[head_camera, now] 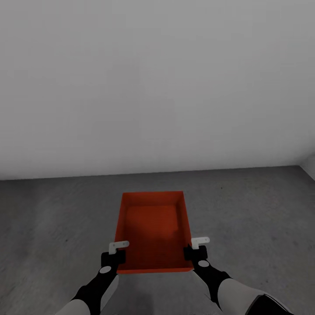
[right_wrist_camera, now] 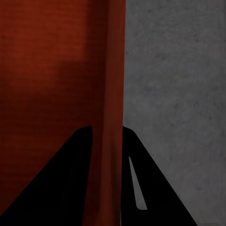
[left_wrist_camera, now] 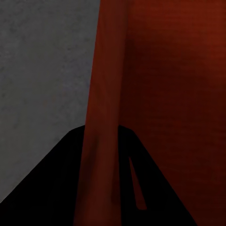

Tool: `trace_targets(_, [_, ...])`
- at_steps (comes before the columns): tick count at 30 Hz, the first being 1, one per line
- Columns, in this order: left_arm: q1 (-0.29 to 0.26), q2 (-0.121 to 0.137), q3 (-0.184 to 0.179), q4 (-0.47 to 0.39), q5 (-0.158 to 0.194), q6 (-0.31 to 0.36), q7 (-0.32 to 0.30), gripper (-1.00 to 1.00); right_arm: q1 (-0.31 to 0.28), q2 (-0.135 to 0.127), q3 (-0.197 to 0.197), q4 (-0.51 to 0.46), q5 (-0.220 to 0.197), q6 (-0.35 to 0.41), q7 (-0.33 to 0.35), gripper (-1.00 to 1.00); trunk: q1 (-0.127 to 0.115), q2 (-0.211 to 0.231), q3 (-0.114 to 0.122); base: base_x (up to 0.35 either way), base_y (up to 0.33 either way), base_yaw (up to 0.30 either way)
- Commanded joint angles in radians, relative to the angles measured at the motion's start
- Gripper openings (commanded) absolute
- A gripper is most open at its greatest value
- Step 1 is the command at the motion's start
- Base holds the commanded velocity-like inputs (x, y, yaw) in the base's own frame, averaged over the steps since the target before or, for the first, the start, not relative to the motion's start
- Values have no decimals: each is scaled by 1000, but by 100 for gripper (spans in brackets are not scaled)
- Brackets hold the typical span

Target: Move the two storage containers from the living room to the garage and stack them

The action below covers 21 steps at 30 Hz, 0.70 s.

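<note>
Garage scene: pale grey wall (head_camera: pixel 157 83) across the upper half of our head view, dark grey floor (head_camera: pixel 52 218) below, with the wall-floor seam running from 9 to 3 o'clock. One orange-red storage container (head_camera: pixel 153 227) sits at 6 o'clock of centre, lidless, open side up, long axis pointing away from us, inside bare. We cannot tell whether its base rests on the floor or hangs just above it.

Our left end effector (head_camera: pixel 114 253) is at the container's near left corner, about 7 o'clock in the head view; a white bracket on the wrist shows over the rim. Our left wrist view has the left side wall of the container (left_wrist_camera: pixel 101 141) running between two dark finger shapes, so it is clamped on that wall. Grey floor (left_wrist_camera: pixel 42 70) shows on the outer side.

Our right end effector (head_camera: pixel 197 248) is at the near right corner, about 5 o'clock, and its white bracket points outward beside the rim. Our right wrist view shows the right wall (right_wrist_camera: pixel 110 141) pinched between its dark fingers, with floor (right_wrist_camera: pixel 179 84) outside. Both arms grip the same container.
</note>
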<state>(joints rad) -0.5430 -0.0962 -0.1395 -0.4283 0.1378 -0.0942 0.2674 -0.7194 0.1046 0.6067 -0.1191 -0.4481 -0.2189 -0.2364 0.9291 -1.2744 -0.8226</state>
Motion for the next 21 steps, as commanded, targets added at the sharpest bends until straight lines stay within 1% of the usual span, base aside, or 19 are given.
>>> trace_targets(1, [-1,1,4,-3,9,-2,12,-100,0,-1,-4,1,-12,-4,-4,-100,0,0,-2,0,0,-3])
trace_targets(21, [-1,1,5,-3,9,-2,12,-100,0,-2,-4,1,-12,-5,-3,-100,0,0,-33,0,0,0])
